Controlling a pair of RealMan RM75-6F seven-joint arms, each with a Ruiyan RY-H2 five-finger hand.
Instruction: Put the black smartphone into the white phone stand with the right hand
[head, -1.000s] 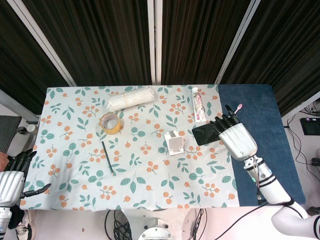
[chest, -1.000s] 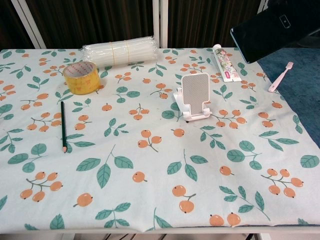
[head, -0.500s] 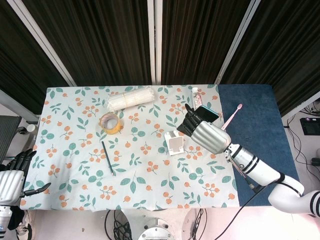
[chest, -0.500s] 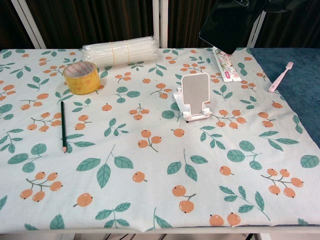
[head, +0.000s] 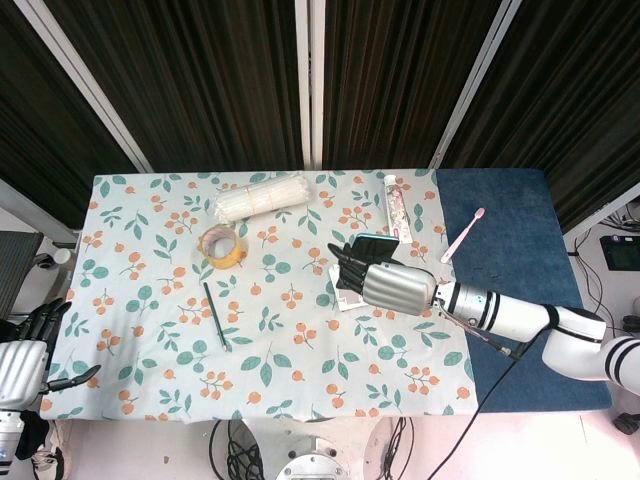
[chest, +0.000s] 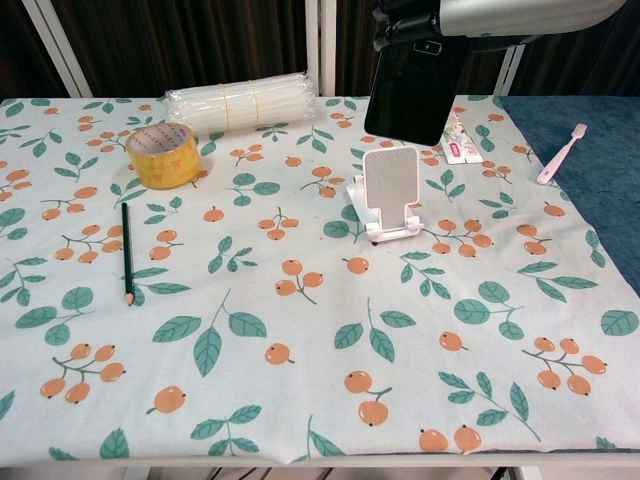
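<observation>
My right hand (head: 392, 285) (chest: 480, 18) holds the black smartphone (chest: 412, 92) (head: 368, 246) upright in the air, just above and slightly behind the white phone stand (chest: 390, 193). The phone's lower edge hangs a little above the stand's back plate without touching it. In the head view the hand covers most of the white phone stand (head: 339, 296); its front part still shows. My left hand (head: 28, 350) hangs off the table's front left corner with its fingers spread and nothing in them.
On the floral cloth (chest: 300, 300) lie a yellow tape roll (chest: 162, 154), a clear bundle of straws (chest: 240, 100), a black pencil (chest: 126, 252) and a toothpaste tube (chest: 452, 132). A pink toothbrush (chest: 560, 154) lies on the blue mat (chest: 600, 190) at the right.
My right hand has carried the smartphone leftward from the blue mat's edge to over the stand and turned it upright. The left hand has stayed still.
</observation>
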